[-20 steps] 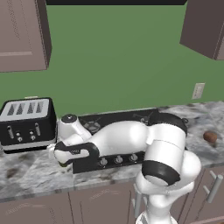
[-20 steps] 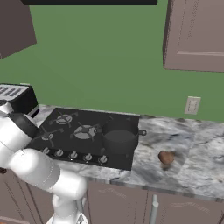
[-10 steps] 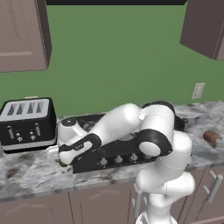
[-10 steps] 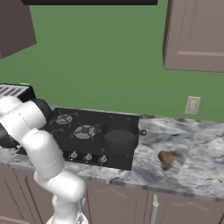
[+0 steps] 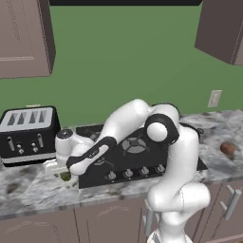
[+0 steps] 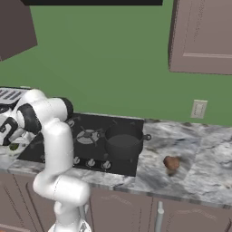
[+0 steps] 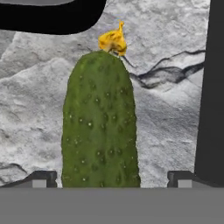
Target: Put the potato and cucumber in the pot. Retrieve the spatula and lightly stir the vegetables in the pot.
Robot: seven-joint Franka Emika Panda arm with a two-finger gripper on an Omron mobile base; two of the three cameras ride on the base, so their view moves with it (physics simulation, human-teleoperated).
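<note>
The cucumber (image 7: 100,122), dark green and bumpy with a yellow tip, lies on the grey stone counter between the fingers of my open gripper (image 7: 111,179), with a gap on its right side. In the left base view my gripper (image 5: 57,167) is down at the counter left of the stove, over the cucumber (image 5: 65,176). The dark pot (image 6: 123,140) stands on the stove's right burner. On the counter right of the stove lies the reddish-brown potato (image 6: 171,163), far from the hand. The spatula is out of view.
A black toaster (image 5: 28,135) stands just behind and left of the hand. The black stove (image 5: 137,152) with its knob row borders the cucumber on the right, and its edge (image 7: 211,87) shows as a dark strip. Wall cabinets hang high above.
The arm has swung further left and its elbow has risen. The hand has come down onto the counter left of the stove, over the cucumber.
</note>
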